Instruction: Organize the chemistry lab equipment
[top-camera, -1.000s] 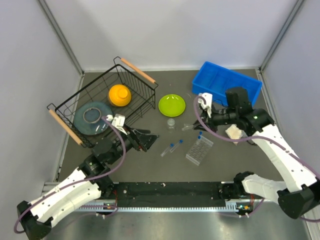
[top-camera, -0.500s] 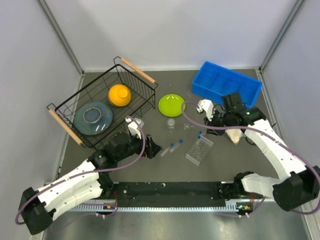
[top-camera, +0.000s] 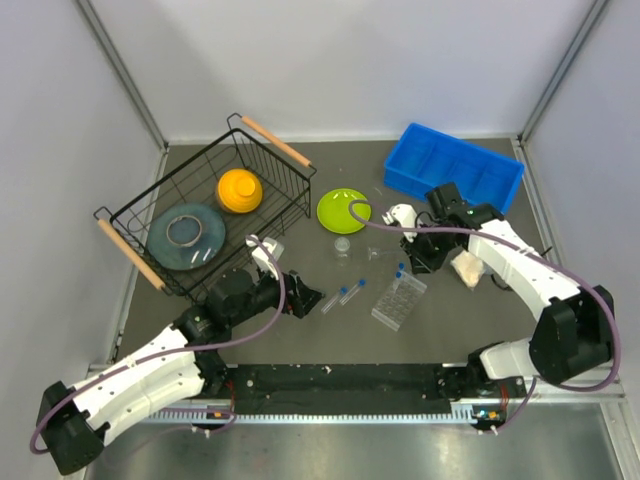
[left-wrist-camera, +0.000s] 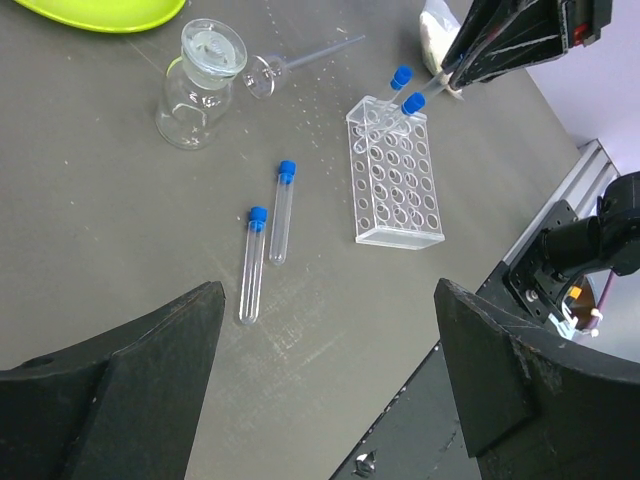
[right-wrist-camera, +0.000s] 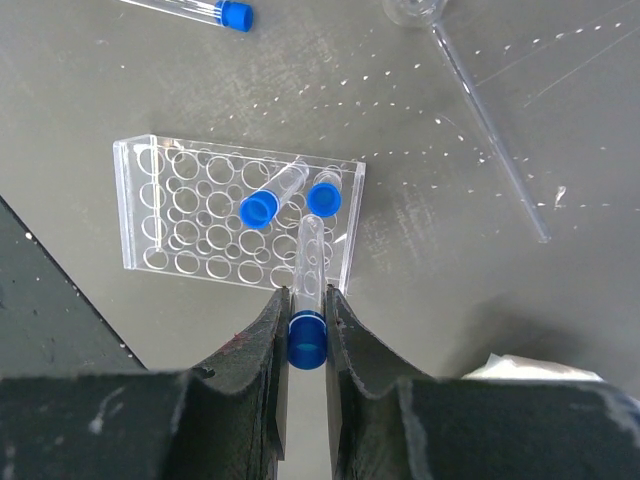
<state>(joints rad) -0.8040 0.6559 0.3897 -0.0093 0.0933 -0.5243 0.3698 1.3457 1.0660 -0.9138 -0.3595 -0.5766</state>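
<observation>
A clear plastic grid rack (top-camera: 398, 300) stands mid-table; it also shows in the left wrist view (left-wrist-camera: 397, 172) and the right wrist view (right-wrist-camera: 200, 225). Two blue-capped tubes (right-wrist-camera: 270, 195) sit in its far corner. My right gripper (right-wrist-camera: 306, 300) is shut on a third blue-capped tube (right-wrist-camera: 312, 255), held just above the rack's corner. Two more tubes (left-wrist-camera: 265, 240) lie on the table left of the rack. My left gripper (left-wrist-camera: 328, 300) is open and empty, close to the left of them. A clear stoppered bottle, a clear thin-stemmed funnel and a white-filled packet (top-camera: 467, 266) lie nearby.
A lime-green plate (top-camera: 343, 209) lies behind the bottle. A black wire basket (top-camera: 290, 195) at the back left holds an orange dome (top-camera: 240, 190) and a grey-blue dish (top-camera: 188, 233). A blue bin (top-camera: 455, 170) stands at the back right.
My left gripper has come down beside the two lying tubes. My right gripper has come forward and down from near the blue bin to the rack, tube in its jaws.
</observation>
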